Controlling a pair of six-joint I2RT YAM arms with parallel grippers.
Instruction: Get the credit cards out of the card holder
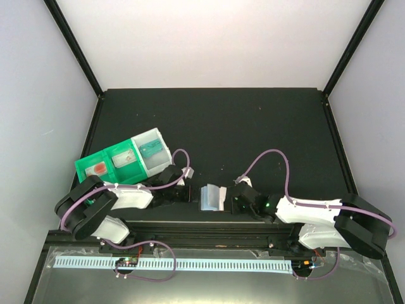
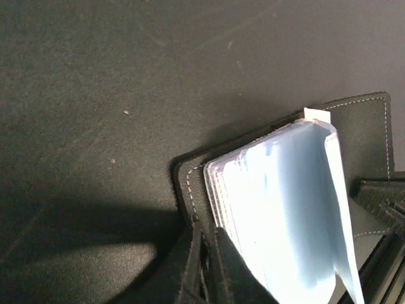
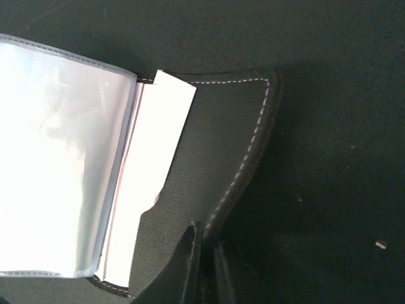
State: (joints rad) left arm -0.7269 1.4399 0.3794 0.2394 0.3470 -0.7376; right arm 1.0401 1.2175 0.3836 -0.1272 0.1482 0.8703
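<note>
Top external view: the card holder [image 1: 212,197] lies open near the surface's [image 1: 253,120] front edge, covers spread left to right, pale sleeves fanned upward. Left gripper [image 1: 188,193] and right gripper [image 1: 234,201] each pinch one cover edge tightly. Bare surface stretches behind; a green tray [image 1: 120,161] sits back-left.

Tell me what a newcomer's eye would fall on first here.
The open card holder stands out at the near edge of the black table, its pale plastic sleeves fanned up and bright. The left gripper and right gripper each pinch a dark flap of it from opposite sides. Farther back on the left, a green-and-clear tray gives the brightest colour.
</note>
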